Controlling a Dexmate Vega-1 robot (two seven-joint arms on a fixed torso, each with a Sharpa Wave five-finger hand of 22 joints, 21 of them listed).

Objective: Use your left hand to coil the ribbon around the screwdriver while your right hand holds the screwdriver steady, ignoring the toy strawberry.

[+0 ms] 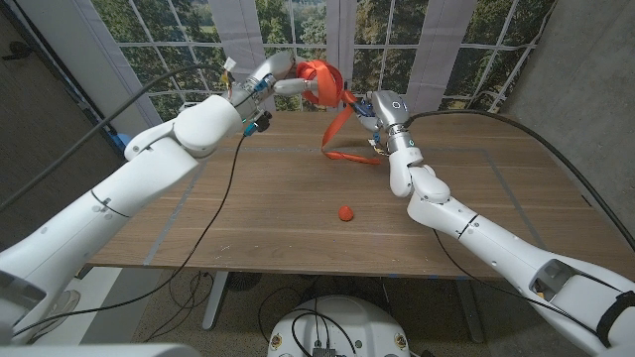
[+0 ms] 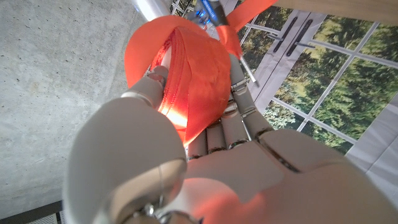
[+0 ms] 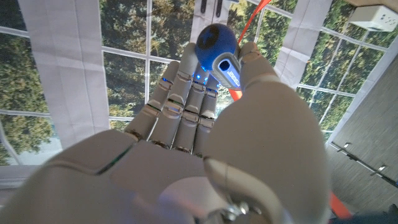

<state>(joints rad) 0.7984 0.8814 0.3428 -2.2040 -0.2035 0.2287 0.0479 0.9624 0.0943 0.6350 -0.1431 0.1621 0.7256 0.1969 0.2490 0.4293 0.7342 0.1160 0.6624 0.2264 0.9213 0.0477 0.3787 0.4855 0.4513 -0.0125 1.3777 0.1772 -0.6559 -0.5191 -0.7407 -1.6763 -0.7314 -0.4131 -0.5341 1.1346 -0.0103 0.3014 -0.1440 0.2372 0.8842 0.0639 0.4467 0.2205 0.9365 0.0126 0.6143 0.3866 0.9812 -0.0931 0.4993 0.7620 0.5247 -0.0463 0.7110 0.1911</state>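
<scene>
1. Left hand [image 1: 288, 84] is seen raised above the far edge of the brown wooden desk [image 1: 298, 218] in head view; wide orange fabric ribbon [image 1: 322, 81] is wrapped over its fingers [image 2: 239, 115] & held there
2. In left wrist view the ribbon is seen bunched in layered folds across the fingers of the left hand, w/ one strand running off toward a thin metal shaft w/ blue part just beyond the fingertips
3. Right hand [image 1: 382, 114] is held up above the far part of the desk, just beside the left hand; its fingers [image 3: 186, 106] are closed round the blue-handled screwdriver [image 3: 219, 46]
4. In right wrist view the rounded blue handle end is seen sticking out past the fingers, w/ a strand of ribbon passing close behind it
5. Whether any turn of ribbon already lies round the screwdriver shaft cannot be told; that spot is hidden by the hands in head view
6. From the hands the ribbon hangs down to the desk, its loose tail lying in a flat loop on the far middle of the desk, below the right hand
7. Small red toy strawberry [image 1: 345, 212] is seen on the desk near its middle, well apart from both hands & from the ribbon tail
8. White arms enter from the lower corners; tall windows w/ trees are seen behind the desk
</scene>
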